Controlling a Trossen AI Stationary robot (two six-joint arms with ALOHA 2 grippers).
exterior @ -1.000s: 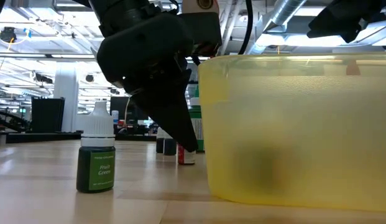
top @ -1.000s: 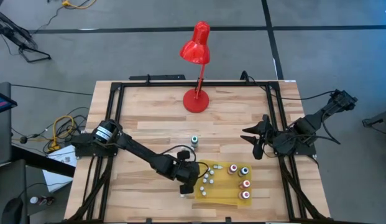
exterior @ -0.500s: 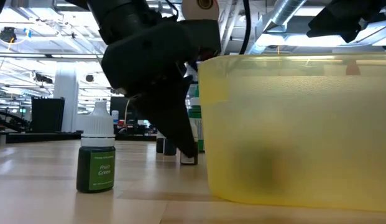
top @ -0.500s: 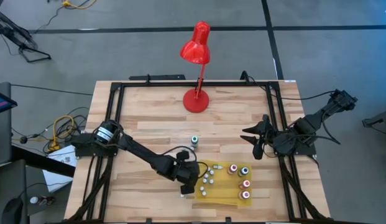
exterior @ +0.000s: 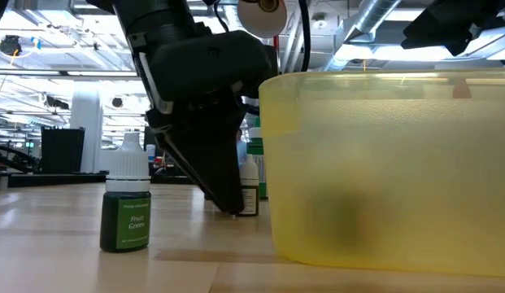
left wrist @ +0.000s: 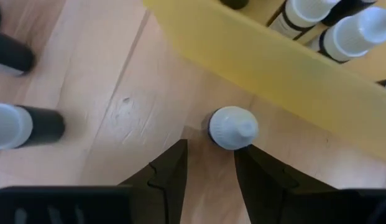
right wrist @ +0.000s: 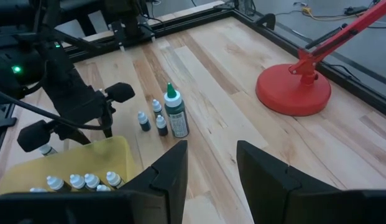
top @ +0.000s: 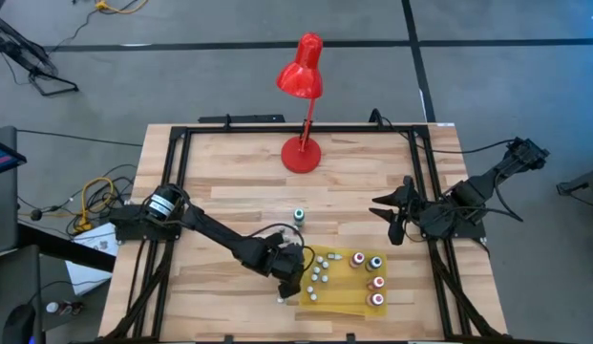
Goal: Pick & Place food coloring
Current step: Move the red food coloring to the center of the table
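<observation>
4 larger bottles (top: pixel 375 282) in tub (top: pixel 340 299) (3 red-topped), 1 lamp (top: pixel 301 153).

"Fruit Green" on green bottle (exterior: pixel 126 218)

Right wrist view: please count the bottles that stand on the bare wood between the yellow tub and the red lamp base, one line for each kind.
Tall green bottle: 1
Small dark bottles with pale caps: 3
Total: 4
</observation>
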